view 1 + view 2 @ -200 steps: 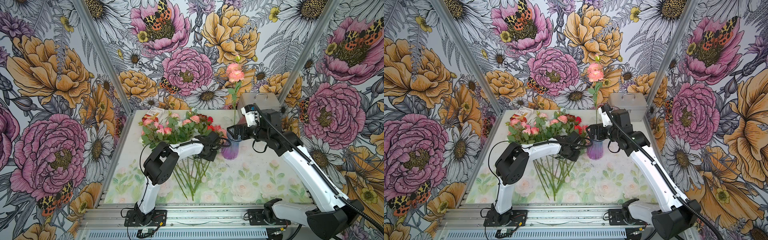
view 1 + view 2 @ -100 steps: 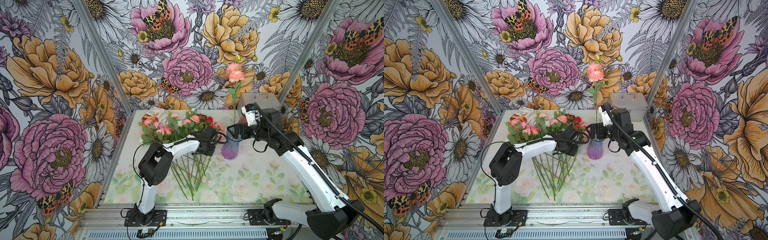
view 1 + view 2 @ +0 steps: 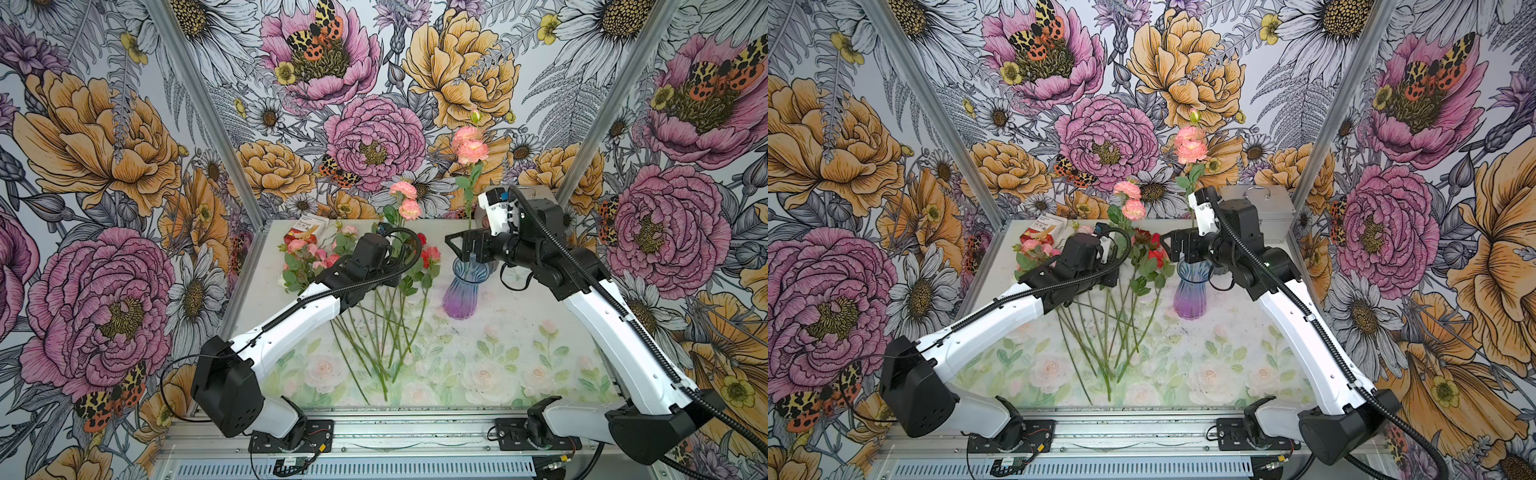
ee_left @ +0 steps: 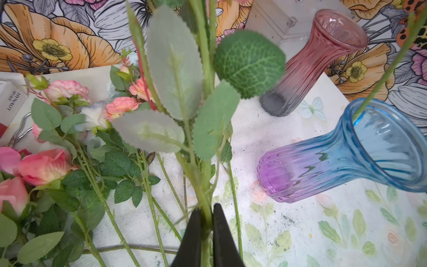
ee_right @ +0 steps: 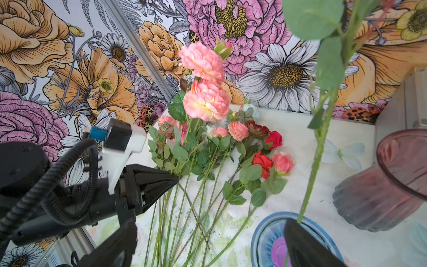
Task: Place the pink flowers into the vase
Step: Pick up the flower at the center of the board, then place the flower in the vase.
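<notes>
Read the tabletop [image 3: 519, 340] as a clock face in both top views, with twelve at the back wall. The vase [image 3: 460, 291] stands upright at about one o'clock of the middle. It is ribbed glass with a flared blue mouth, a narrow waist and a bulbous purple base. One of the pink flowers already stands in it, a thin stem rising to two ruffled salmon blooms [image 3: 469, 145] and a small bud. The right end effector [image 3: 468, 248] hangs just above the vase's mouth, released, its black wedge-shaped fingers spread wide. In the right wrist view the stem passes close by one fingertip [image 5: 300, 242]; whether they touch I cannot tell.

The left end effector [image 4: 206, 231] is clenched on another green stem [image 4: 205, 185]. Two tapered black fingers pinch it low down, beneath matte serrated leaves. This stem leans up off the tabletop and carries two frilly carnation-like blooms [image 3: 406, 199], at nine o'clock of the salmon blooms and lower.

The other pink flowers [image 3: 309, 253] lie in a loose heap at ten to eleven o'clock. Smooth rosebuds and ruffled heads sit among leaves, and the long stems fan toward six o'clock. Red roses [image 5: 273, 139] lie at the heap's three o'clock edge, near the vase. A second ribbed glass vase [image 4: 312, 62], rose fading to grey, stands between the blue one and a metal case [image 3: 1262, 203].
</notes>
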